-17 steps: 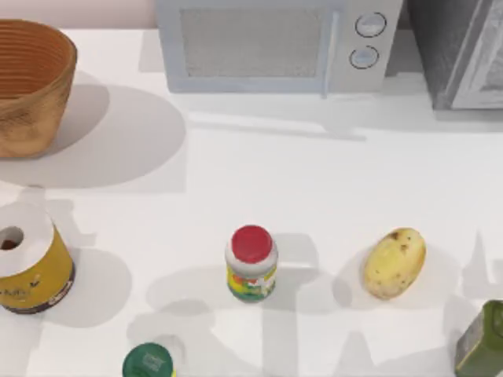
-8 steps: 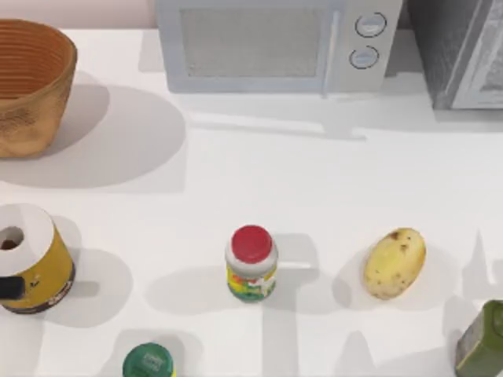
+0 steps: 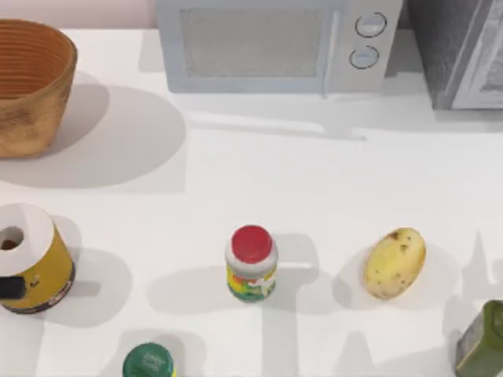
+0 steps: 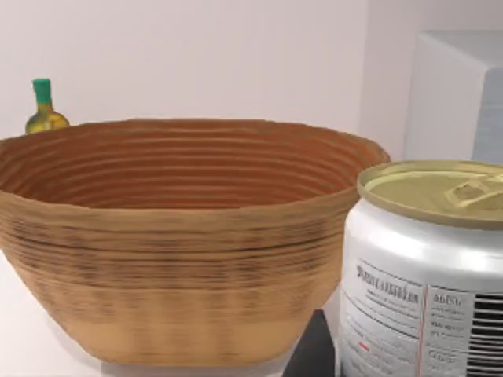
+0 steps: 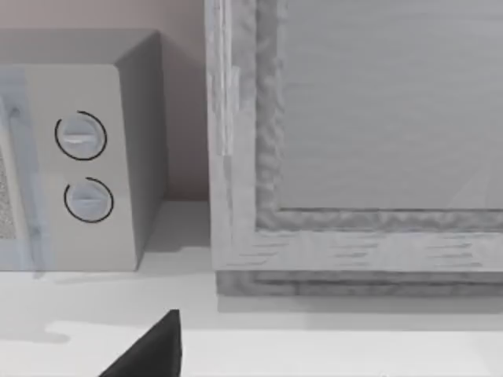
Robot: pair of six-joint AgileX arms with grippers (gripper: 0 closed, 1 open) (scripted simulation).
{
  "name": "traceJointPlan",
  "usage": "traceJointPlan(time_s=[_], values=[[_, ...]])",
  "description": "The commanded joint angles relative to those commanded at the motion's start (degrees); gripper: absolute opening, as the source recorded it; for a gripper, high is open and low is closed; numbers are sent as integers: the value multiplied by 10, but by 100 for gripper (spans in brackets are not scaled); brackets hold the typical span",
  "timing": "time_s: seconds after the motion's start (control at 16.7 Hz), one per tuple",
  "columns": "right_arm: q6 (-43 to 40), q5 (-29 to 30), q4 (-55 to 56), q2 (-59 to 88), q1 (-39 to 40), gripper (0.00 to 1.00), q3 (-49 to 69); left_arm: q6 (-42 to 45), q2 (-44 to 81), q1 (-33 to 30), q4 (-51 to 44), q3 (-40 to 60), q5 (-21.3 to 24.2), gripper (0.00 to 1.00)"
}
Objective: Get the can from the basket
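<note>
The can [image 4: 424,259], with a dull gold top and a white label, hangs close in the left wrist view. It is upright, outside the basket [image 4: 173,236], with its top about level with the rim. My left gripper [image 4: 409,357] is shut on it, one dark finger [image 4: 314,353] against its side. From above, the brown woven basket [image 3: 27,86] stands at the table's far left, and a dark bit of my left arm [image 3: 9,287] pokes in at the left edge. My right gripper [image 5: 251,365] is parked facing the grey cabinet, open, with one finger [image 5: 153,349] in sight.
A microwave [image 3: 267,47] and a grey cabinet [image 3: 464,51] line the back. Toward the front stand a yellow canister [image 3: 27,259], a red-lidded jar [image 3: 251,263], a potato [image 3: 394,263], a green-capped bottle [image 3: 148,363] and a dark green jar [image 3: 481,339].
The arm's shadows near the table's front middle have drawn off to the left. A dark bit of the left arm came into sight over the yellow canister, then held still.
</note>
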Motion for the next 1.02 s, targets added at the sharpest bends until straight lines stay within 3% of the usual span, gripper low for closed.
traceJointPlan(time_s=[0.18,0.36,1.02], values=[[0,0,0,0,0,100,0,-6,52,6,47,40,42,0],[0,0,0,0,0,100,0,-16,158,6,125,113,118,0],[0,0,0,0,0,100,0,-38,858,-108,472,473,493,0]])
